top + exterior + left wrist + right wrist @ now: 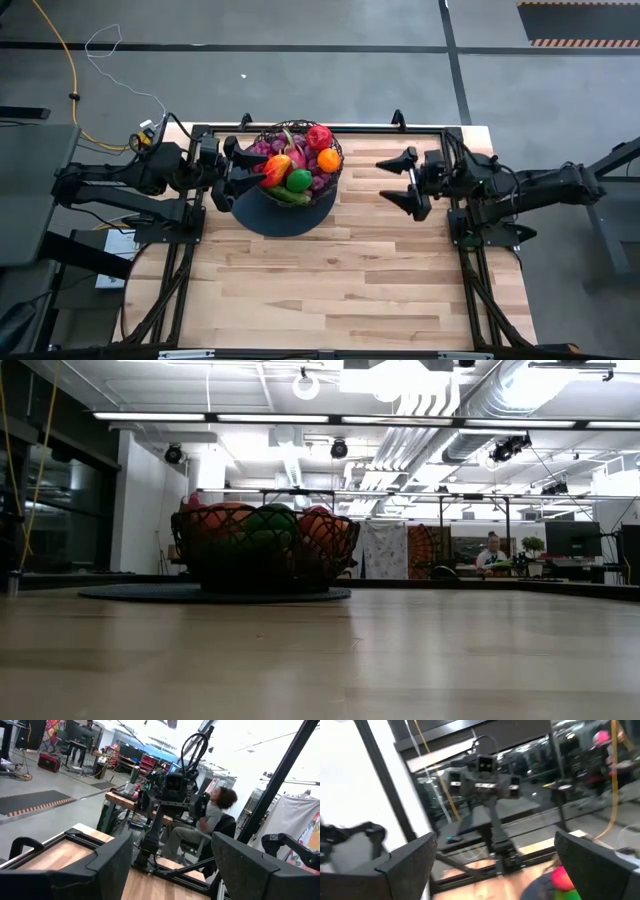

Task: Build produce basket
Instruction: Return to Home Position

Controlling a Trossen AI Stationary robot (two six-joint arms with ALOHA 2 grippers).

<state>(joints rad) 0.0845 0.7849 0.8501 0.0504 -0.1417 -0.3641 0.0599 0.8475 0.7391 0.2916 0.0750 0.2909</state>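
Observation:
The black wire basket (pixel 296 163) stands near the table's far edge on a flat dark round disc (pixel 285 213). It is filled with produce: an orange (pixel 329 159), a green round fruit (pixel 298 180), a red fruit (pixel 319 137), purple grapes (pixel 262 148) and a green cucumber (pixel 286 195). The low view shows the basket (pixel 265 550) heaped full. My left gripper (pixel 243 170) hovers open just left of the basket's rim. My right gripper (pixel 384 180) hangs open to the basket's right, a short way off. Both wrist views show open fingers with nothing between them (pixel 172 870) (pixel 495 865).
Bare wooden table (pixel 330 290) stretches from the basket to the near edge. Black frame rails (pixel 470 270) run along both sides. A person (pixel 215 815) sits beyond the table behind the right arm (pixel 172 785). A bit of produce (pixel 565 880) shows low in the right wrist view.

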